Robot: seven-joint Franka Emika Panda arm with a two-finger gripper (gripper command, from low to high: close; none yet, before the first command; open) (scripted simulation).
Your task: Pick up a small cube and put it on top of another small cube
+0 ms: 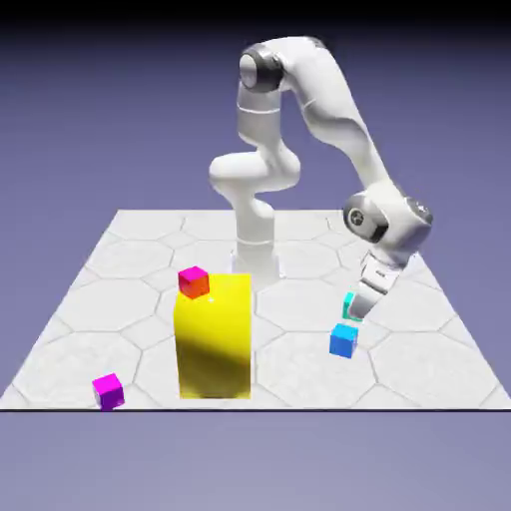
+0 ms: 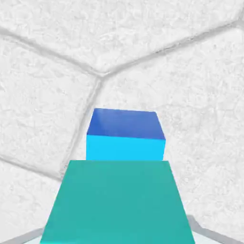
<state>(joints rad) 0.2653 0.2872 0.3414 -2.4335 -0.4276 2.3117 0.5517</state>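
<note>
- The white table with thin grey lines in a tile-like pattern (image 1: 299, 384) spans the exterior view's middle and lower part.
- The white jointed robot arm with dark grey joint rings (image 1: 329, 95) rises from the upper middle of the table and bends down toward the exterior view's right.
- The tall, glossy yellow block (image 1: 215, 344) stands left of the lower middle.
- The white two-finger gripper (image 1: 356, 308) points down, tilted, at the right of the frame, its jaws clamped on the plain cyan cube (image 2: 118, 205).
- That cyan cube, partly hidden by a finger in the exterior view, fills the bottom middle of the hand view; whether it touches the table cannot be told.
- The plain medium-blue cube (image 1: 343, 340) rests on the table at the lower right, near the cyan one; whether the two touch cannot be told.
- The small magenta-purple cube (image 1: 109, 392) lies at the lower left, by the table's front edge.
- The small red-and-magenta cube (image 1: 194, 282) shows at the yellow block's upper left corner.
</note>
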